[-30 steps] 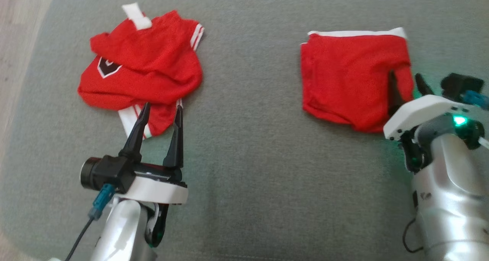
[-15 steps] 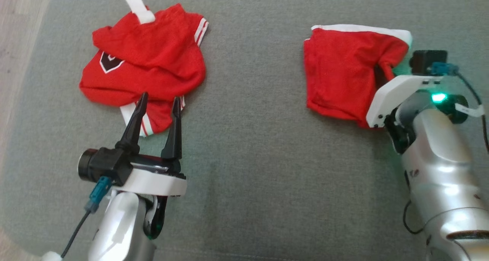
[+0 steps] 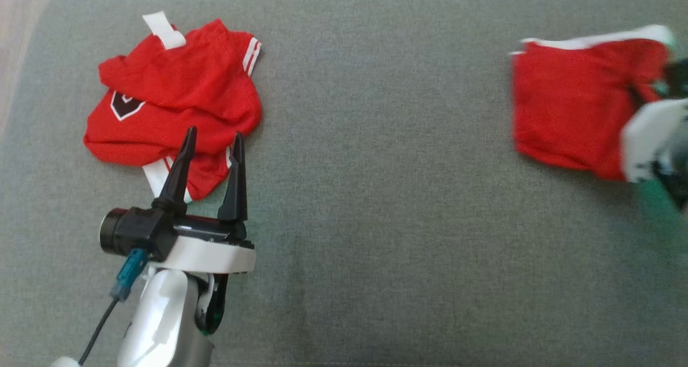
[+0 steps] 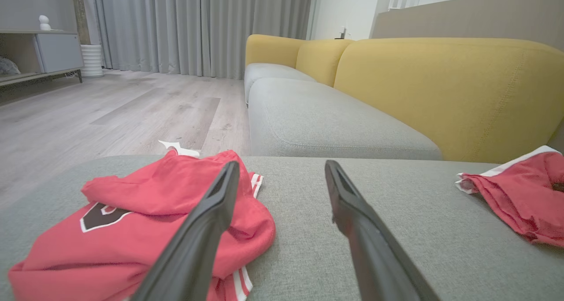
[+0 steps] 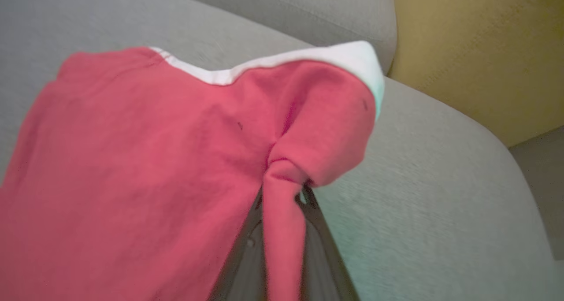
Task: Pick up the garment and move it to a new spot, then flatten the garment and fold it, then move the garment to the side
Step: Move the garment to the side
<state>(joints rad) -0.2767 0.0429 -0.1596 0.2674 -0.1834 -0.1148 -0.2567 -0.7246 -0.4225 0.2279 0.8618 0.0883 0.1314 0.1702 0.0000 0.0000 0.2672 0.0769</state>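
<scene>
a bunched edge of the folded red garment [image 5: 132, 160] is clamped between the fingers of the right gripper [image 5: 285, 204], probably so it can be slid aside on the grey cushion [image 3: 376, 222]. the fingers of the left gripper [image 3: 213, 136] are held apart, with a crumpled red jersey [image 3: 172, 93] lying by their tips.

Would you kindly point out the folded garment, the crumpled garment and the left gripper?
folded garment [image 3: 564, 109], head view, red middle.
crumpled garment [image 3: 183, 90], head view, red middle.
left gripper [image 3: 214, 132], head view, midway between its jaws.
</scene>
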